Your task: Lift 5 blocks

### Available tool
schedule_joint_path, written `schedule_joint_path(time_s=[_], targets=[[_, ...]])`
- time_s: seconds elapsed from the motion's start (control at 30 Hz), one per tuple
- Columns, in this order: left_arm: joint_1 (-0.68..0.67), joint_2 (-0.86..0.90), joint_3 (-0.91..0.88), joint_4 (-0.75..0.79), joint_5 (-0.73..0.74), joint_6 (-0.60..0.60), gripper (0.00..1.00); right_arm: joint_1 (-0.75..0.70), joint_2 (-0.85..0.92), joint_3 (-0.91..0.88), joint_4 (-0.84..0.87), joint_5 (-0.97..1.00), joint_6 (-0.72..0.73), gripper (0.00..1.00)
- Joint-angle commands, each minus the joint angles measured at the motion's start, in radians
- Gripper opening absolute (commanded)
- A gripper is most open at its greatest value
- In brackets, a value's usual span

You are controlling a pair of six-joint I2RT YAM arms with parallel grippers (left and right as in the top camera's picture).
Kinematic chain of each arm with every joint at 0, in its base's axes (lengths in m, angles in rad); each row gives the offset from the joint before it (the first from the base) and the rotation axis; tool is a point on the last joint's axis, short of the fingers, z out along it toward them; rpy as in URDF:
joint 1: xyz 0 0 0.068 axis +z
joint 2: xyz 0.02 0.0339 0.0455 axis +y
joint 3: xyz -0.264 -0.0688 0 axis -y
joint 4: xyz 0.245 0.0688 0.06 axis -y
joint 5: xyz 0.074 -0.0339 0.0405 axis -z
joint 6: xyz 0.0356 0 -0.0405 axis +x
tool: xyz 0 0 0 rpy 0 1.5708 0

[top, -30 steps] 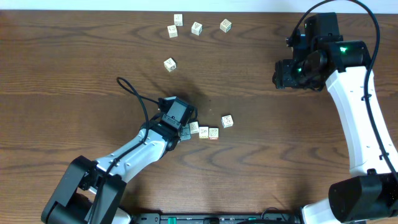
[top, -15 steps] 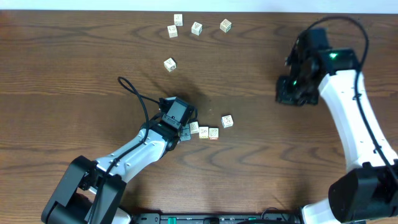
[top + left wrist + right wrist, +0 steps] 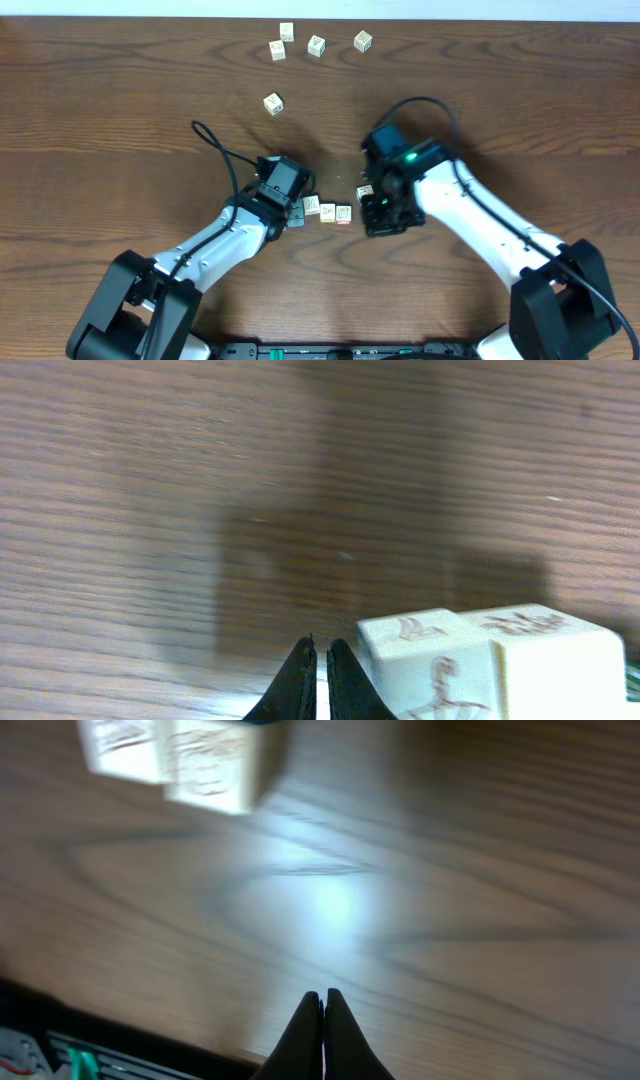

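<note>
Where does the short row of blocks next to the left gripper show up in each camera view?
Overhead: row of blocks just below centre, right of the left gripper.
Left wrist: bottom right corner, two cubes showing, beside the shut fingertips.
Right wrist: top left corner, two blurred cubes cut by the edge.
Shared landmark: the dark wood-grain table.
</note>
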Motion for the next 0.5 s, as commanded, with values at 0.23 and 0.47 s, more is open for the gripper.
schedule_joint_path(time_s=[0.23, 0.47], targets=[[0.285, -0.171, 0.014, -0.103, -0.013, 0.111, 0.07, 0.089, -0.008, 0.002, 0.042, -0.011, 0.097, 0.01], [0.547, -0.396, 0.014, -0.179, 0.0, 0.121, 0.09, 0.13, -0.007, -0.006, 0.136, -0.011, 0.138, 0.01]])
